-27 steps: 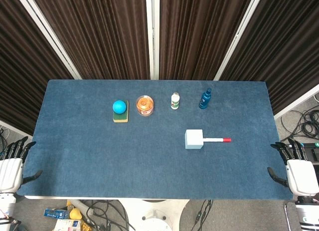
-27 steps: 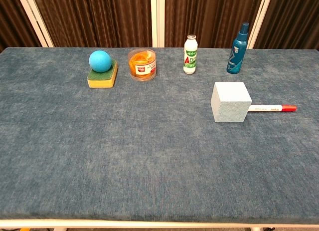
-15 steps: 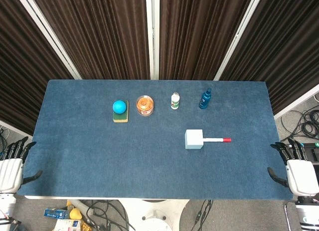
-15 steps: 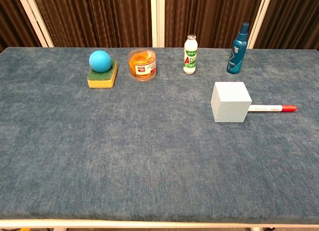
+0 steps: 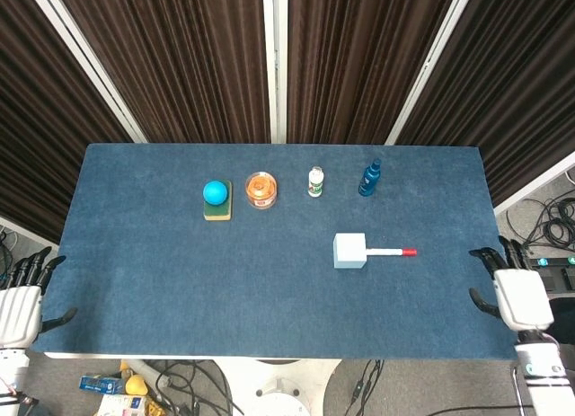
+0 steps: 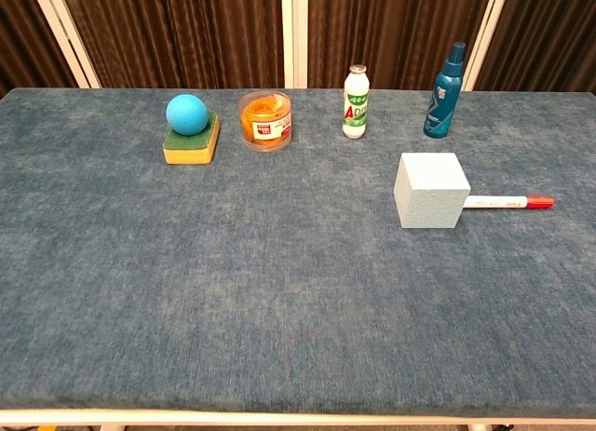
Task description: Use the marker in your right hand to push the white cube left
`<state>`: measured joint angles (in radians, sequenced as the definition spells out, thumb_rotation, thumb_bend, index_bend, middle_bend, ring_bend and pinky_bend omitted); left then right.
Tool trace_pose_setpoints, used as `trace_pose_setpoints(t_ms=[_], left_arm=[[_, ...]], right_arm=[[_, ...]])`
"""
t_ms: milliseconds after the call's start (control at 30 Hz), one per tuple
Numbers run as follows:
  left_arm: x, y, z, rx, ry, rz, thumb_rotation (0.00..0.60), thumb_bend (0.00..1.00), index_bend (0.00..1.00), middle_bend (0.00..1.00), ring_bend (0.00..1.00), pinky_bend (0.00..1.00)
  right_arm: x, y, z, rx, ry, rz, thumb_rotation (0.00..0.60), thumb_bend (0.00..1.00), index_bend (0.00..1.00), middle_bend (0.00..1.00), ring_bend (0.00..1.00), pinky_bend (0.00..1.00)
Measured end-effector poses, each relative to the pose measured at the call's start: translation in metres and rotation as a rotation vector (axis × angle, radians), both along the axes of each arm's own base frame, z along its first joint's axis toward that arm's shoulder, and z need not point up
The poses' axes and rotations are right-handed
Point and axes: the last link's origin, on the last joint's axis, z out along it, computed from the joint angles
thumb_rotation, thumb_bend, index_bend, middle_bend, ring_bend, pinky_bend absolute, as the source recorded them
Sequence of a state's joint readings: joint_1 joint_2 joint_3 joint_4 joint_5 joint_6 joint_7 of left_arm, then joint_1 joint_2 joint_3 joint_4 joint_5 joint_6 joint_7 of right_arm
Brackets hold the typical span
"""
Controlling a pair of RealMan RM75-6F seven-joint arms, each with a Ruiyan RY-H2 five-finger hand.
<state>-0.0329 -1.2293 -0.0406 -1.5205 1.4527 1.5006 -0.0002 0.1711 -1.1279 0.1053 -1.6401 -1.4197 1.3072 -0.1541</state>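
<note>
The white cube (image 5: 349,251) (image 6: 430,190) sits right of the table's centre. A white marker with a red cap (image 5: 390,252) (image 6: 509,203) lies flat on the cloth, its tip against the cube's right side. My right hand (image 5: 508,296) hovers at the table's right edge, empty, fingers apart, well right of the marker. My left hand (image 5: 22,299) hangs off the front left corner, empty with fingers spread. Neither hand shows in the chest view.
Along the back stand a blue ball on a yellow-green sponge (image 5: 216,199) (image 6: 190,126), an orange-filled clear jar (image 5: 261,190) (image 6: 265,119), a small white bottle (image 5: 315,181) (image 6: 355,101) and a blue spray bottle (image 5: 369,177) (image 6: 445,89). Blue cloth covers the table (image 5: 180,281).
My right hand has moved down and slightly left, toward the table's right edge. The cube, marker and left hand have not moved.
</note>
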Motion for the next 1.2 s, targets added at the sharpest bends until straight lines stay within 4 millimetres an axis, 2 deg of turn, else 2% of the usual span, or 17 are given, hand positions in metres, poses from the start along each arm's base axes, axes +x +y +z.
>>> trace_pose_setpoints(t_ms=[167,300,500,667,800,1200], left_arm=[[0.0,-0.001,0.0,-0.002,0.001,0.007,0.6,0.19,0.22,0.16,0.1,0.1],[-0.001,-0.002,0.0,-0.003,0.001,0.016,0.6,0.19,0.22,0.16,0.1,0.1],[-0.002,-0.003,0.0,-0.005,0.001,0.024,0.6,0.19,0.22,0.16,0.1,0.1],[-0.004,-0.005,-0.001,-0.007,0.0,0.034,0.6,0.19,0.22,0.16,0.1,0.1],[-0.005,-0.005,0.0,-0.005,-0.002,0.037,0.6,0.19,0.22,0.16,0.1,0.1],[-0.009,-0.006,-0.002,-0.006,-0.008,0.044,0.6,0.19,0.22,0.16,0.1,0.1]], right_arm=[[0.003,-0.037,-0.027,0.081,0.043,-0.005,0.6,0.19,0.28,0.26,0.01,0.06],[0.005,-0.067,-0.059,0.139,0.068,-0.012,0.6,0.18,0.31,0.27,0.01,0.06],[0.011,-0.094,-0.105,0.195,0.097,-0.009,0.6,0.18,0.37,0.35,0.04,0.08],[0.016,-0.108,-0.131,0.202,0.115,-0.001,0.6,0.18,0.41,0.41,0.07,0.1],[0.02,-0.116,-0.144,0.206,0.126,0.004,0.6,0.18,0.43,0.43,0.08,0.1],[0.021,-0.121,-0.158,0.224,0.136,0.002,0.6,0.22,0.48,0.47,0.09,0.11]])
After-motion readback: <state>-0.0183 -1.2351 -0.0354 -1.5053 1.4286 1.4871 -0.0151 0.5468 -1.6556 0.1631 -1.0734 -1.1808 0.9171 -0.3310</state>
